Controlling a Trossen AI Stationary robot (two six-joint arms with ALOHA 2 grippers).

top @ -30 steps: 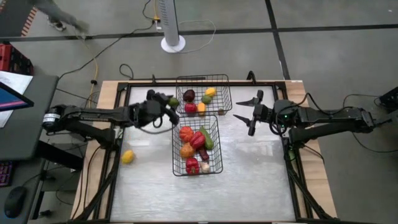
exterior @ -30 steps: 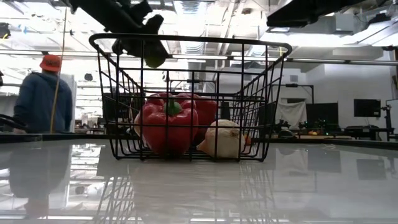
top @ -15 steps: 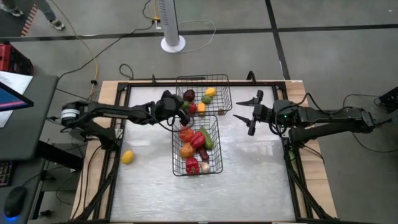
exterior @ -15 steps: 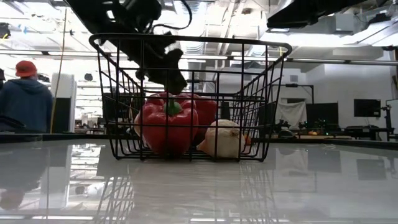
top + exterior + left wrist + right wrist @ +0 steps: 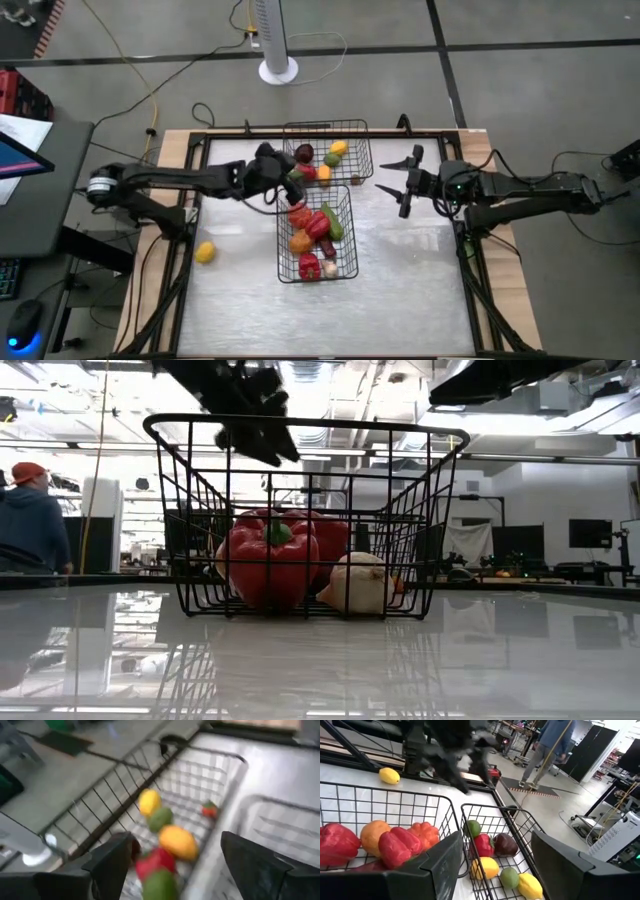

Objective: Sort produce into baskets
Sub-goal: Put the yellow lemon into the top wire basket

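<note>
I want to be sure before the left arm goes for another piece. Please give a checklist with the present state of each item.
1. Left gripper open, nothing held: ok.
2. Green piece inside far basket: ok.
3. Yellow lemon on the table, not sorted: not ok.
4. Right gripper open, waiting away from both baskets: ok.
5. Near basket upright, produce inside: ok.
</note>
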